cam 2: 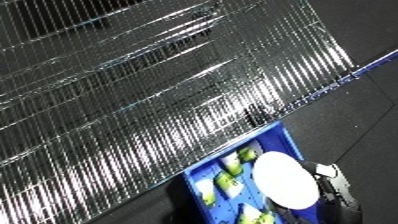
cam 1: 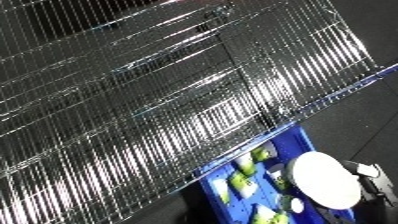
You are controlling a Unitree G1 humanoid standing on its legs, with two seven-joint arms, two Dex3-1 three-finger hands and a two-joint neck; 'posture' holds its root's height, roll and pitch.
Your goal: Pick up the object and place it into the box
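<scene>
Right hand (cam 2: 333,182) shows only as a dark shape at the lower right, beside a white round forearm end (cam 2: 284,180) that hangs over the blue bin (cam 2: 286,137); whether its fingers are spread or curled I cannot tell. No left hand is in view. Several pale green objects (cam 1: 242,181) lie inside the bin, low in the picture, below the tilted wire shelving (cam 1: 160,100) that fills most of it. Judging by this, the arm is at the placing stage, and the next move calls for a clear release above the bin, though no held object can be made out
</scene>
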